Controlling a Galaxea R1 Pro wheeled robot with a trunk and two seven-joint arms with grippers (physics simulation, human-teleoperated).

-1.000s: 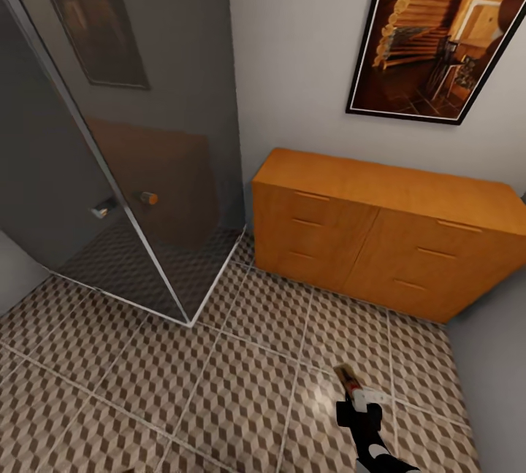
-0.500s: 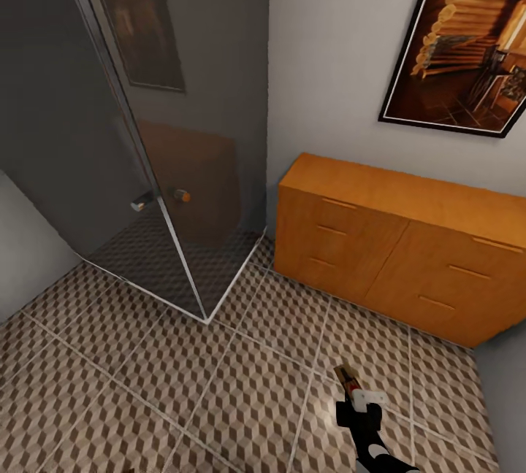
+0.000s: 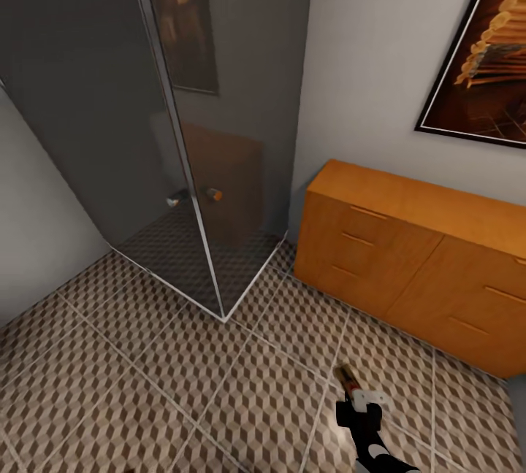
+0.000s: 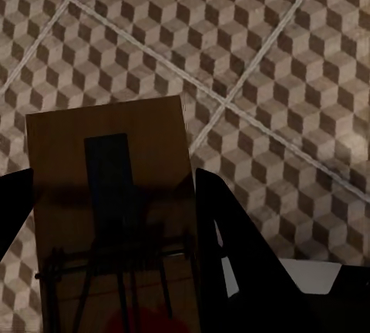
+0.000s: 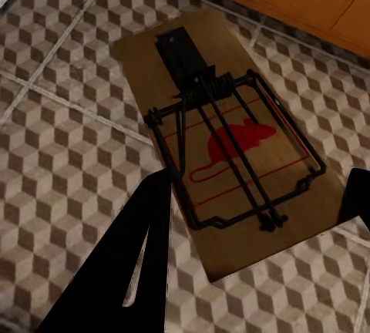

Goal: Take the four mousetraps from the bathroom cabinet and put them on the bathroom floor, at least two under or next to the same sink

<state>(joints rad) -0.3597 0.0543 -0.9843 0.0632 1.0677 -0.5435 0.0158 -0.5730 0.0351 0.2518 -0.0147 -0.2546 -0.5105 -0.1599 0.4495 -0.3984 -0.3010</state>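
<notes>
The left gripper (image 4: 116, 271) is pinching a mousetrap (image 4: 112, 186) between its jaws, holding it above the cube-patterned bathroom floor (image 4: 270, 63). The right gripper (image 5: 254, 233) is carrying a second mousetrap (image 5: 223, 140) with a red mouse print, jaws flanking the board over the tiles. The orange-brown cabinet (image 3: 409, 254) is standing against the wall beside the glass shower enclosure (image 3: 183, 130).

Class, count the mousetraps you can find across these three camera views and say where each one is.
2. One mousetrap sits between the left gripper's jaws above the tiled floor; another mousetrap sits between the right gripper's jaws. Others may be hidden in the closed cabinet.
</notes>
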